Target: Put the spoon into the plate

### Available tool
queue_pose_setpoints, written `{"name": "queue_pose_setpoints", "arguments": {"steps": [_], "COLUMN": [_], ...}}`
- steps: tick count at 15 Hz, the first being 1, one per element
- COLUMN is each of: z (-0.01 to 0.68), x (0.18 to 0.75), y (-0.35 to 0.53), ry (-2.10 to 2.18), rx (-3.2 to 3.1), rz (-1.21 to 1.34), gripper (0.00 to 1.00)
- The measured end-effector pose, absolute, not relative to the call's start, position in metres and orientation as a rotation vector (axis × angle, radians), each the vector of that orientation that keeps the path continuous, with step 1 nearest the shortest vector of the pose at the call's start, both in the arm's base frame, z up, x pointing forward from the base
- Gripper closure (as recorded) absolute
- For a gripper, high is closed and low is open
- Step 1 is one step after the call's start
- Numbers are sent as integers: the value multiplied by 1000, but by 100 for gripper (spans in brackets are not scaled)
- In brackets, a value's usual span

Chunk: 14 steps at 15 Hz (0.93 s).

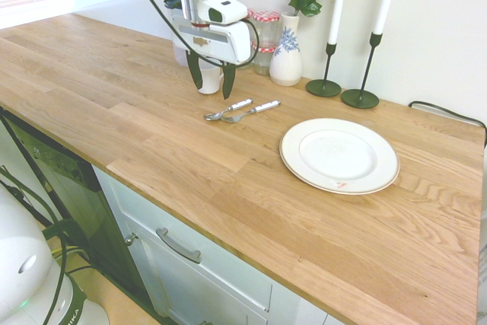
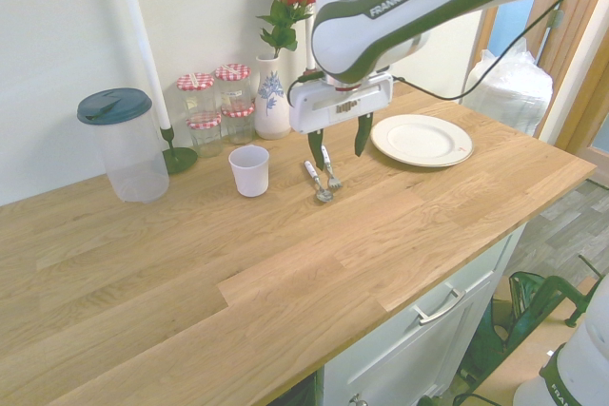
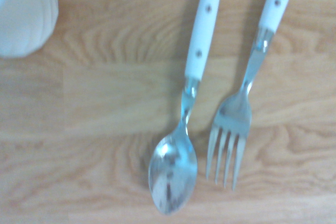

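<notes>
Hovering: two-finger dark gripper [image 1: 208, 84], fingers spread, empty, above the countertop.
Spoon: small silver metal spoon with whitish handle [image 1: 226, 109] lies just below the gripper, beside the fork [image 1: 251, 112]; long axis toward the plate.
Plate: large round white gold-rimmed plate [image 1: 339, 156], well apart.
Writing: "FRANKA EMIKA" on arm.

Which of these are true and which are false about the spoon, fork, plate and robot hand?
1. The spoon lies on the wooden counter. True.
2. The plate has food on it. False: it is bare.
3. The gripper holds the spoon. False: it is open, above the cutlery, holding nothing.
4. The fork lies beside the spoon. True.
5. A red rose stands in the vase. True.
</notes>
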State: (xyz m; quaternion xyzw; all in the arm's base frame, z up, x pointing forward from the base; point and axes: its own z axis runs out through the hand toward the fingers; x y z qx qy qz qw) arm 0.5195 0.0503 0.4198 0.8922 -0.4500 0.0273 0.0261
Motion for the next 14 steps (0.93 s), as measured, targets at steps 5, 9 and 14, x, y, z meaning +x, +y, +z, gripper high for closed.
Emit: {"name": "queue_pose_setpoints", "arguments": {"steps": [5, 9, 14], "z": [399, 376, 368], "x": [590, 601, 606], "y": [77, 54, 56], "ry": [-1520, -1586, -1630], "rx": [2656, 2606, 2638], "rz": [10, -31, 7], "gripper": [0, 0, 0]}}
